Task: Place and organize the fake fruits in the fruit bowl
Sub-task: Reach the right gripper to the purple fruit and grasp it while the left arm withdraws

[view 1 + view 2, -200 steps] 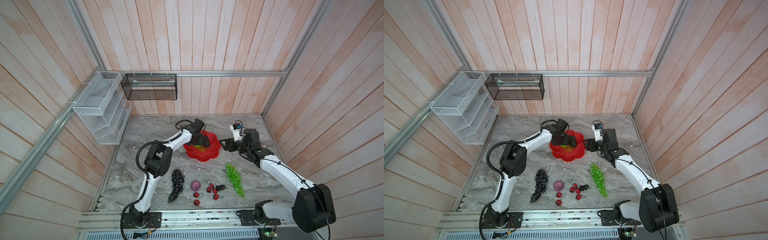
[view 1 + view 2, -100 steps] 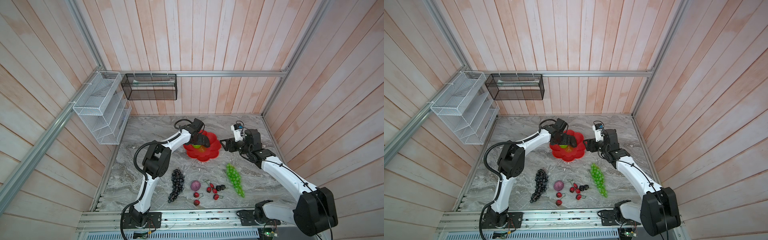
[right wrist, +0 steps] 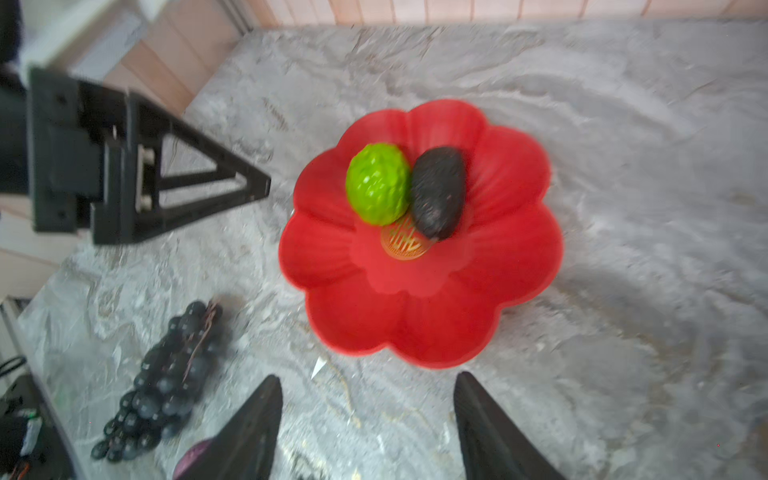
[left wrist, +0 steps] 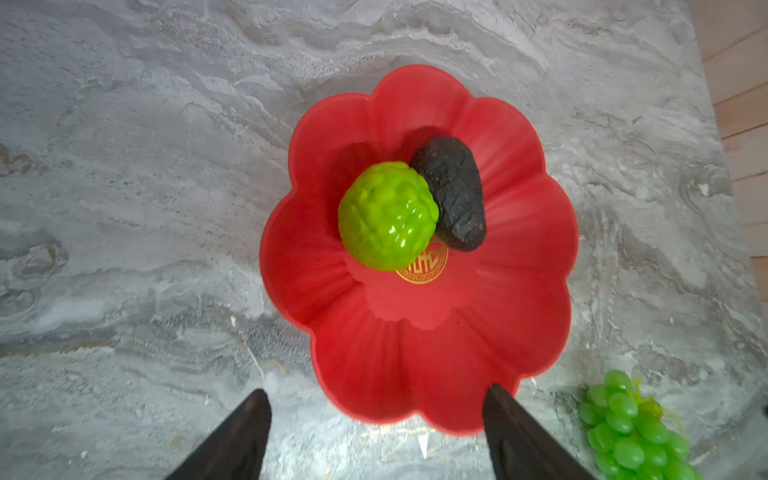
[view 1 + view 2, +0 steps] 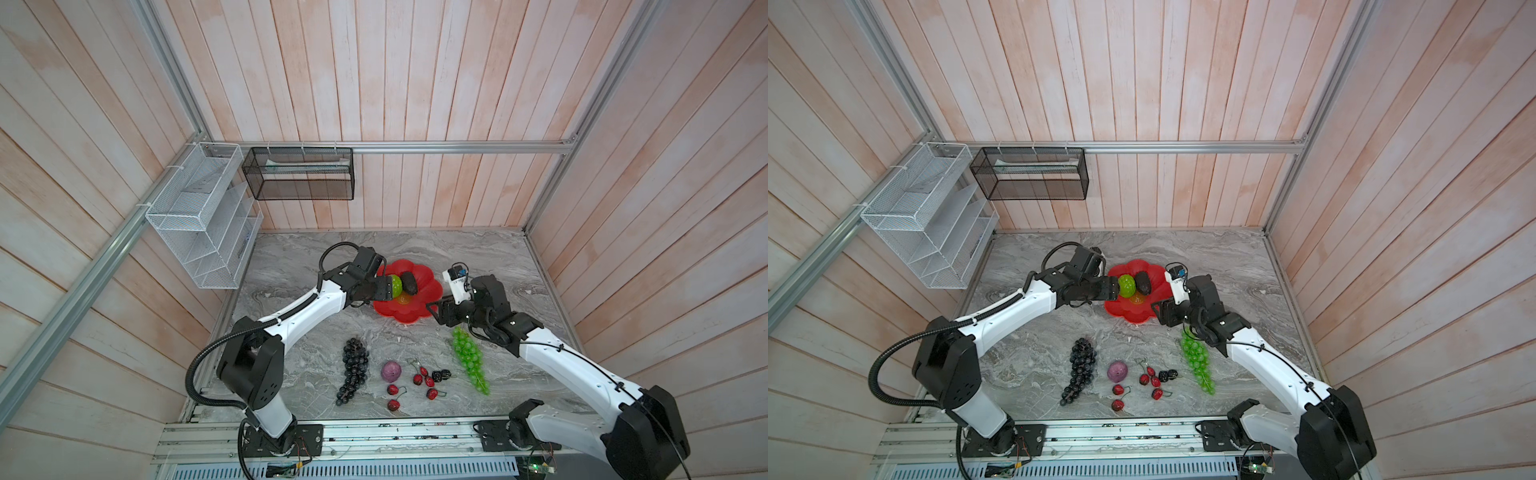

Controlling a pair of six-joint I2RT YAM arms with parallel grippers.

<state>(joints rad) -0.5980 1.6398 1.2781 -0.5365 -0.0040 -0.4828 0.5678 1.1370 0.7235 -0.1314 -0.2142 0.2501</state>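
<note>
The red flower-shaped fruit bowl (image 5: pixel 428 309) (image 5: pixel 1127 313) (image 4: pixel 415 365) (image 3: pixel 415 328) holds a bumpy lime-green ball (image 5: pixel 397 286) (image 4: pixel 388 216) touching a black rough oval (image 5: pixel 409 282) (image 3: pixel 438 191). My left gripper (image 5: pixel 384 289) (image 4: pixel 376 392) hovers open and empty at the bowl's left rim. Off the bowl's near right edge my right gripper (image 5: pixel 434 311) (image 3: pixel 368 378) is open and empty too. On the table in front lie dark purple grapes (image 5: pixel 353 374), a purple-pink ball (image 5: pixel 391 371), small red stemmed fruits (image 5: pixel 419 378), black berries (image 5: pixel 441 375) and green grapes (image 5: pixel 469 359).
A white wire basket (image 5: pixel 199 216) hangs on the left wall and a black mesh basket (image 5: pixel 299 174) on the back wall. Wooden walls close in the grey marble table (image 5: pixel 291 266) on three sides. An aluminium rail (image 5: pixel 374 432) runs along the front.
My left gripper has drawn back from over the bowl to its left rim, leaving the lime-green ball inside. The right gripper has shifted slightly toward the front.
</note>
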